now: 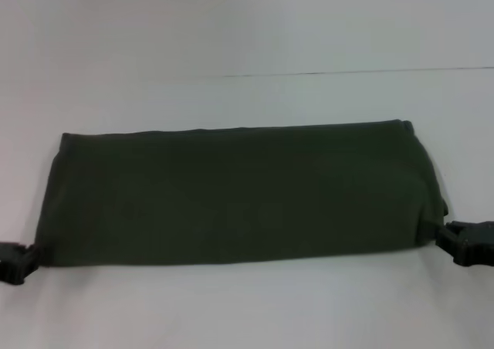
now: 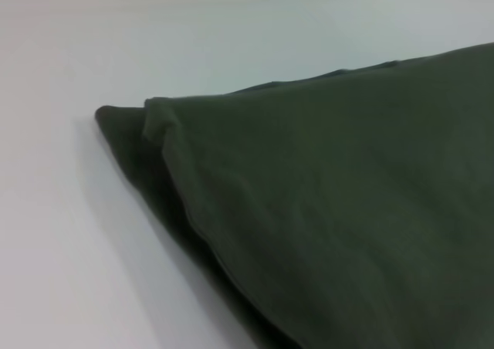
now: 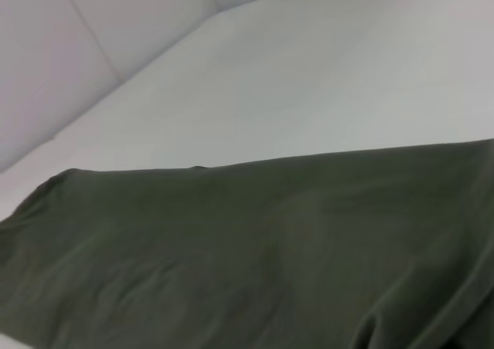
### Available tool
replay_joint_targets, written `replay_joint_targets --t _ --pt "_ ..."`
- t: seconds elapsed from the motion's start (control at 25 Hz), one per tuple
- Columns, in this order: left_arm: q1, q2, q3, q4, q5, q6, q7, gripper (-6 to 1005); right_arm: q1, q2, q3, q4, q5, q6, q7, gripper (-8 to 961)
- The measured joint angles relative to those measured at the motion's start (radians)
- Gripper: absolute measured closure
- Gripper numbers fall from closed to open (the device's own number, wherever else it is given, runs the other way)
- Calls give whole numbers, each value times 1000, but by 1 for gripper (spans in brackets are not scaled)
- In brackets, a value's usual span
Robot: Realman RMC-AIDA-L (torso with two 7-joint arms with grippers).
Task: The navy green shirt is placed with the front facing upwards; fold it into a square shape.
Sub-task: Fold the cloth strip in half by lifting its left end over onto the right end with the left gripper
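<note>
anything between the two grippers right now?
Only the folded shirt, spanning from the left gripper to the right gripper, on the white table. Head view shows it.

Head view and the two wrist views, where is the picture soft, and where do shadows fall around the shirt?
Head view: soft all over; the navy green shirt reads as a flat dark band, folds barely visible; left gripper and right gripper are blurred dark shapes at its ends. Left wrist view: faint shadow on the table beside the shirt's edge. Right wrist view: even light, no glare.

You see the navy green shirt (image 1: 235, 194) folded into a long, flat band, plain side up. It lies crosswise on the white surface, layered edges showing at one corner.
</note>
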Motion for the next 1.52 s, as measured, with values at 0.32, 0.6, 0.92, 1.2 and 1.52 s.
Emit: replay_joint_targets --t 0.32,0.6,0.92,1.2,1.52 --pt "31 2 -105 19 7 65 67 955 -10 4 -10 11 0 -59 -26 941" --pt "67 -1 -151 64 7 142 125 955 -19 6 -32 26 0 -62 -31 941" --pt "56 -1 -155 51 8 136 137 955 -21 4 -79 27 -2 -61 -38 940" --pt "51 -1 -154 44 5 129 134 955 -29 -9 -47 15 3 -72 -38 938" --pt "43 -1 -157 41 2 128 130 951 -30 -28 -17 -9 0 -86 -36 570"
